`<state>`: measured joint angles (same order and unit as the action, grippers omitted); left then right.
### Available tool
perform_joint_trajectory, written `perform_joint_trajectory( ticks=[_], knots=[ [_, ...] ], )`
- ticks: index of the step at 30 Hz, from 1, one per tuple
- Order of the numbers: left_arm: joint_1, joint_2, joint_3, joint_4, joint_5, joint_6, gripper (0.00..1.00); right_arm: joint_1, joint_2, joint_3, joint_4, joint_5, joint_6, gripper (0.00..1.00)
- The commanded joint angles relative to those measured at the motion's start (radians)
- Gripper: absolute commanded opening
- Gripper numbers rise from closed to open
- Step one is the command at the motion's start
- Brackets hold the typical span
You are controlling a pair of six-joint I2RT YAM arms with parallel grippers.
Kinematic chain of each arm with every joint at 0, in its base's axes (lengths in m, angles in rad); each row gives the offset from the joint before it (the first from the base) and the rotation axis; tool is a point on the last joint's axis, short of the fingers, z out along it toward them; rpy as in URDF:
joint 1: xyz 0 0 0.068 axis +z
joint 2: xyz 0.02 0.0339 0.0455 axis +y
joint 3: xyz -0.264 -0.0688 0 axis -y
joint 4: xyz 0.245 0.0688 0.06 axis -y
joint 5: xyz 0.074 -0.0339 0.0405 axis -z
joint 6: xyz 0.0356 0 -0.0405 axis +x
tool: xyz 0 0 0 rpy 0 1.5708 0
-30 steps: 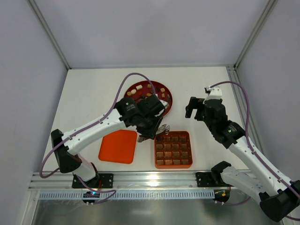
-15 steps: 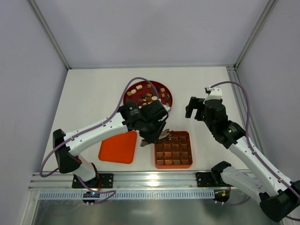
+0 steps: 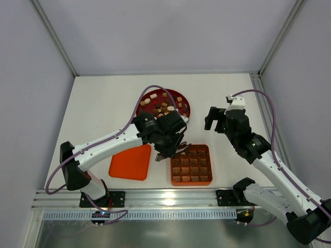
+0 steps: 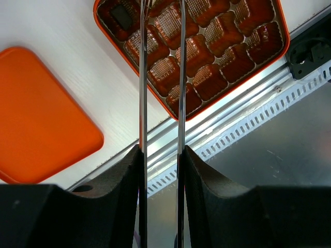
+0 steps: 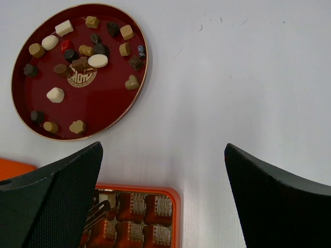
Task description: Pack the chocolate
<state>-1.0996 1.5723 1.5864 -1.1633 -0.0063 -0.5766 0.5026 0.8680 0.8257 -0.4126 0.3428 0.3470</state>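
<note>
**Chocolate**: some twenty bite-size pieces in cream, caramel and dark brown, lying loose on a round dark-red plate. They are mostly in the plate's upper half as the right wrist view has it. The plate stands at the centre of the overhead frame, above the tray. One dark piece sits apart from the rest, in the compartment at the upper left corner of the tray in the left wrist view.

**Tray**: orange-red, square and gridded. The other compartments seen by the left wrist camera are bare. It lies low in the overhead frame, right of centre.

**Lid**: flat, orange-red, with rounded corners. It lies on the table just left of the tray and does not touch it.

**Left gripper**: two long thin metal fingers running parallel with a narrow gap between them, reaching over the tray's upper left part. The tips run off the top of the wrist frame. Nothing shows between the blades along the visible stretch, but I cannot tell whether the tips pinch anything.

**Right gripper**: jaws spread wide with nothing between them. It hangs above bare table, right of the plate and above the tray's upper right corner in the overhead frame.

**Rail**: slotted metal, running along the table's near edge below the tray.
</note>
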Motion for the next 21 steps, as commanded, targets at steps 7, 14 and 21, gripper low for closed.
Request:
perform_joint_trajectory(
  ticks=[7, 14, 21],
  knots=[
    [-0.003, -0.009, 0.018, 0.019, -0.027, -0.003, 0.36, 0.001, -0.017, 0.001, 0.029, 0.015, 0.009, 1.00],
    [0.058, -0.014, 0.105, -0.009, -0.060, 0.035, 0.39, 0.001, -0.011, 0.012, 0.029, 0.012, 0.000, 1.00],
    [0.260, 0.031, 0.170, -0.010, -0.093, 0.087, 0.42, 0.001, -0.004, 0.023, 0.032, -0.002, -0.011, 1.00]
  ],
)
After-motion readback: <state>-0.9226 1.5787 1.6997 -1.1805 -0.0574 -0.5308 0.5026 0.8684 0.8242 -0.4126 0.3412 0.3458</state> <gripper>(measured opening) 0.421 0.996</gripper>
